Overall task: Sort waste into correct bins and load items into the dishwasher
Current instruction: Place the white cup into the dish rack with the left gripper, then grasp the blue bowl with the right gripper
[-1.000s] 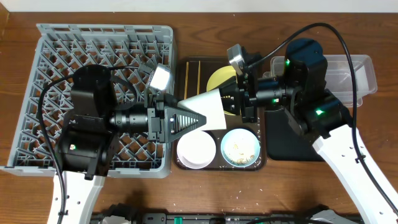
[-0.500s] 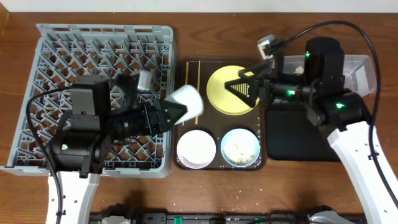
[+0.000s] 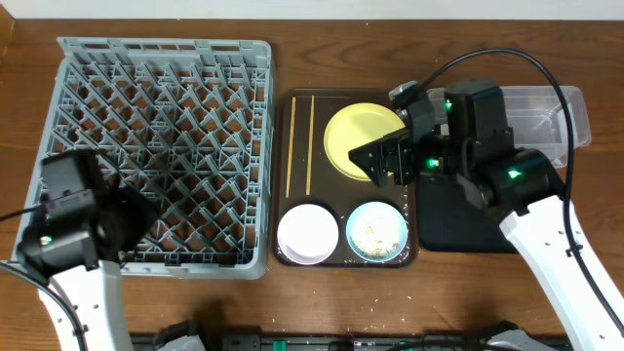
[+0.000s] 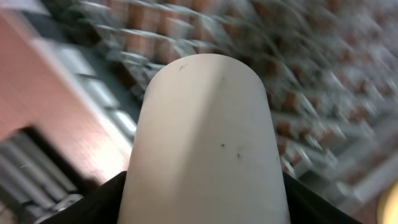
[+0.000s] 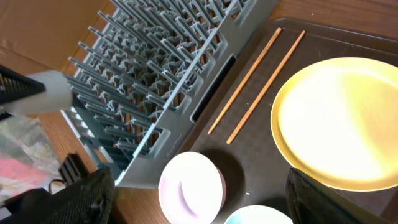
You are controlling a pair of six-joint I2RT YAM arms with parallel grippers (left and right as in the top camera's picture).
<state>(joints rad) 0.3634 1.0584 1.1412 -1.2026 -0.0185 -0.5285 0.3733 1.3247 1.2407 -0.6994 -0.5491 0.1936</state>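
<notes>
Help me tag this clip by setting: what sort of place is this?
Probably a mock dishwashing station: a grey dish rack, a brown tray holding a yellow plate, and a clear tub.

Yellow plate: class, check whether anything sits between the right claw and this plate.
Nothing visible does. The right claw hovers over the right side of the yellow plate, and the right wrist view shows the plate's top bare. The chopsticks lie apart on its left, on the brown tray.

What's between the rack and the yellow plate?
Two chopsticks, side by side on the brown tray; clear in the overhead and right wrist views.
</notes>
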